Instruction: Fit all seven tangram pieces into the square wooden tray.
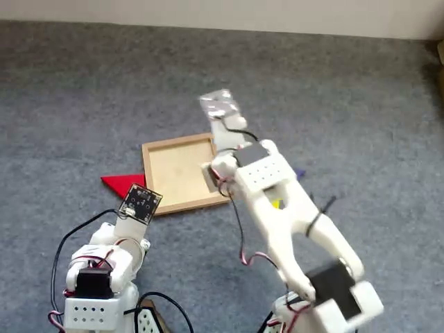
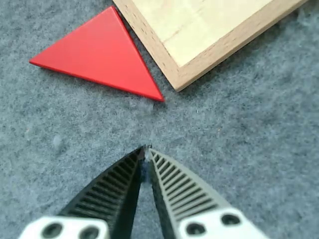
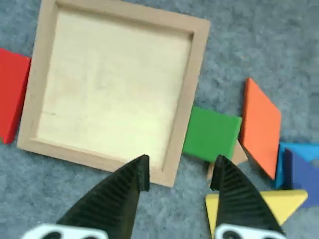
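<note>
Far left: red triangle (image 2: 99, 55) flat on the grey carpet (image 1: 347, 104), one corner almost at the corner of the wooden tray (image 2: 219, 55), not touching it as far as I can tell

Left gripper (image 2: 146, 154): fingers pressed together, nothing between them, hanging over bare carpet near the triangle's nearest point

Centre: the tray lies flat with a raised rim all round. Its floor is bare, so none of the seven is fitted yet

Right gripper (image 3: 182, 169): fingers apart, holding nothing, above the tray's right-hand rim and the carpet beside it

Right of the tray: green piece (image 3: 212, 134) butted against the outside of the rim. Next comes the orange piece (image 3: 261, 124), then the blue piece (image 3: 299, 169) and yellow piece (image 3: 284, 201) close together, partly behind a finger. I cannot tell whether they overlap

Handling, as judged:
- The pieces look thin, stiff and light, with smooth painted faces likely to slip under a skewed pinch
- Lying flush on the pile, they offer no top hold, so I would take them by two opposite edges, fingers pressed a little into the carpet
- Green: grip the two free parallel sides, since the rim blocks the third
- Red: close across the two shorter sides near the middle, not at a tip, or it may pivot
- The rim is low, so a piece held level should clear it
</note>
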`<action>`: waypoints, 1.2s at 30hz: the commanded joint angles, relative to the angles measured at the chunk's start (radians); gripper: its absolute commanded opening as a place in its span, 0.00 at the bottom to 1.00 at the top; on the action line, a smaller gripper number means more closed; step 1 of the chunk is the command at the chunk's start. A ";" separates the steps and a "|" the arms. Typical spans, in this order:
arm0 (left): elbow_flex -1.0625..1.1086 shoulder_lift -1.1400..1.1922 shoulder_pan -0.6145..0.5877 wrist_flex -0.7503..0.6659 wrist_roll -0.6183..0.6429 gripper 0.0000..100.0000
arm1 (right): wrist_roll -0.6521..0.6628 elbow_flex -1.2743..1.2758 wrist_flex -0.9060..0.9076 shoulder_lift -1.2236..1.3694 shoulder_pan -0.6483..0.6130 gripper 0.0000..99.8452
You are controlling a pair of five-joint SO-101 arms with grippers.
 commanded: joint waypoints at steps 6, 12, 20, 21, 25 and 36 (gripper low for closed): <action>0.019 0.008 0.007 0.005 -0.002 0.01 | -0.029 -0.271 0.174 0.117 -0.015 0.20; 0.019 0.008 0.007 0.005 -0.002 0.01 | -0.262 -0.315 0.400 0.117 0.018 0.38; 0.019 0.008 0.007 0.005 -0.002 0.01 | -0.364 -0.182 0.343 0.120 0.110 0.46; 0.019 0.008 0.007 0.005 -0.002 0.01 | -0.365 -0.150 0.298 0.122 0.120 0.46; 0.019 0.008 0.007 0.005 -0.002 0.01 | -0.370 -0.025 0.140 0.122 0.139 0.46; 0.019 0.008 0.007 0.005 -0.002 0.01 | -0.370 0.165 -0.071 0.124 0.147 0.46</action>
